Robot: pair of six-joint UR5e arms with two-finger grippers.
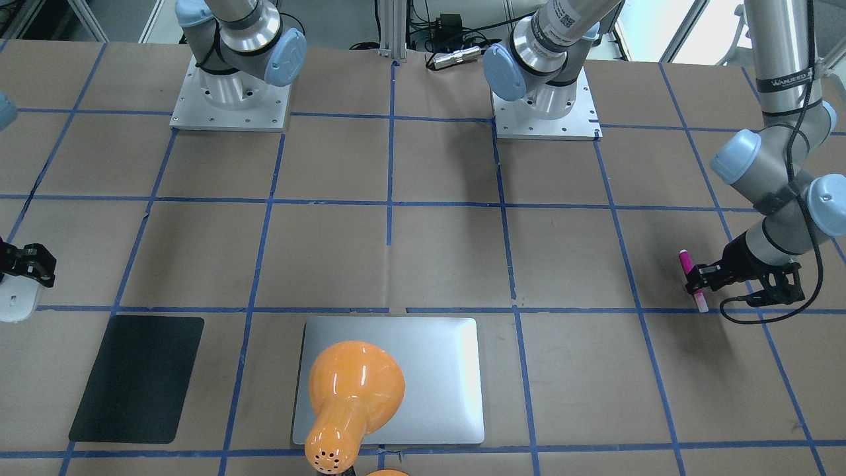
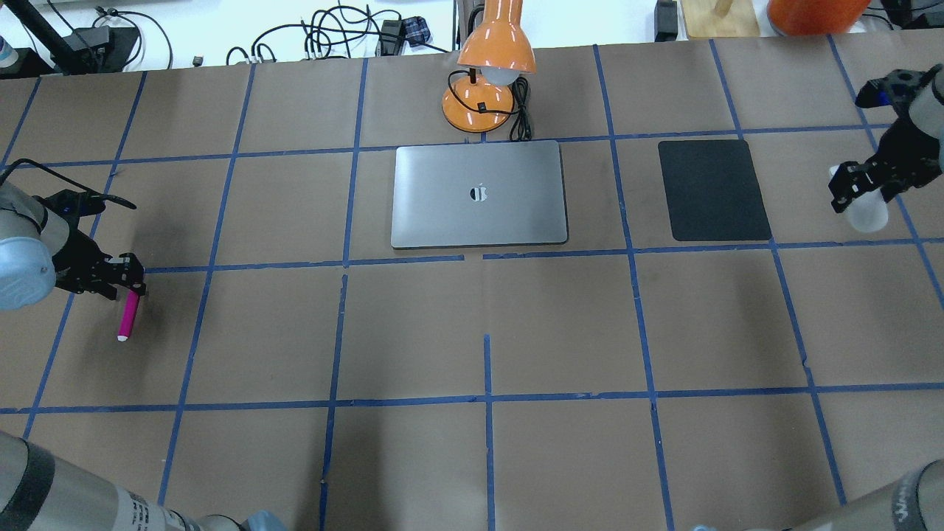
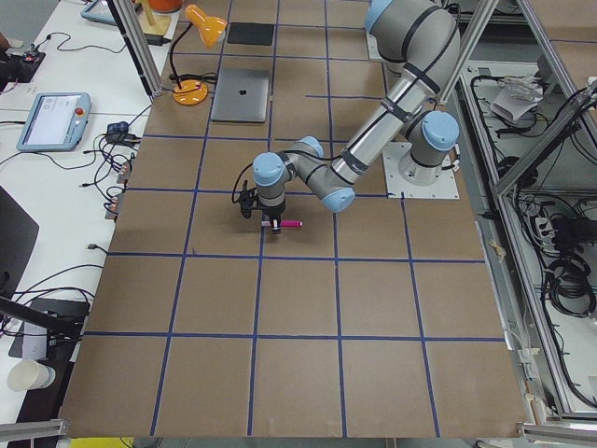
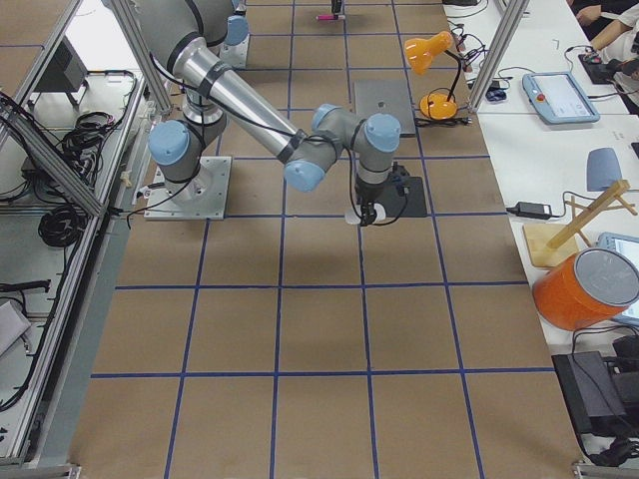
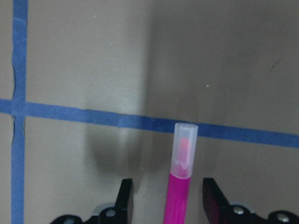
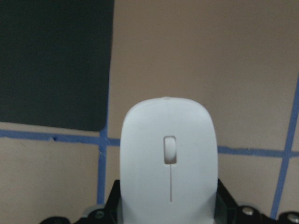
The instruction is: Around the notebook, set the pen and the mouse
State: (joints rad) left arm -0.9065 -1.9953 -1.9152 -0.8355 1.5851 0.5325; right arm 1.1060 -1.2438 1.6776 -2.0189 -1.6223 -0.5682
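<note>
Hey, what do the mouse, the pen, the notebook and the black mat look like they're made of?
The mouse looks like smooth white plastic: an even satin shell with a grey wheel. The pen looks plastic too, with a magenta barrel and a translucent cap. The notebook seems silver metal, probably aluminium, from its soft sheen. The mat is matte black without glare; rubber or fabric, I cannot tell.

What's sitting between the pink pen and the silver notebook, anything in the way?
Nothing visible. Only table surface lies between the pen, at the left claw, and the notebook. The orange lamp stands beyond the notebook, off that path.
</note>
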